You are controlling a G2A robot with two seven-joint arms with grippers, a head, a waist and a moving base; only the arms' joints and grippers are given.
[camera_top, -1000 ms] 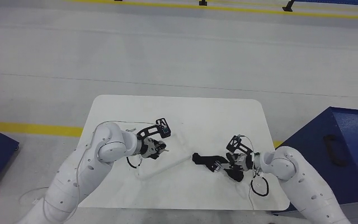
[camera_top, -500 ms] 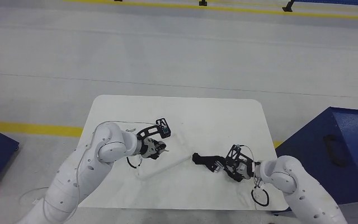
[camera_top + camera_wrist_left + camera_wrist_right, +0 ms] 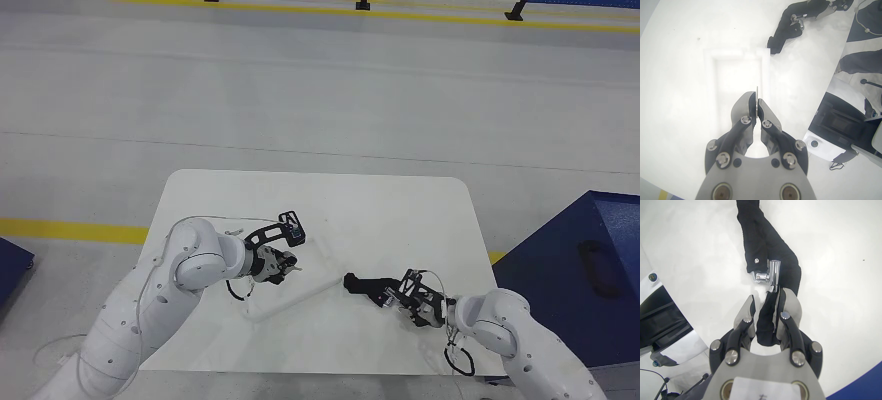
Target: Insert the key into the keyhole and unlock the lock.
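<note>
key: thin metal blade, edge-on, pinched in the left gripper. jaws closed on it, tip sticking out past the fingertips. Held above the counter, left-of-centre, well apart from the lock.

lock: chain type in a black fabric sleeve, lying flat on the counter's right half, near the front edge. chrome cylinder sits across the sleeve with a short chrome eye piece off its side. can't tell where the keyhole faces.

right gripper: down at the lock, jaws apart, straddling one sleeve end just behind the cylinder. One finger is against the fabric, the other has a gap. not clamped.

Faint white rectangular outline on the counter under the left gripper. blue bin just beside the counter's right edge.
</note>
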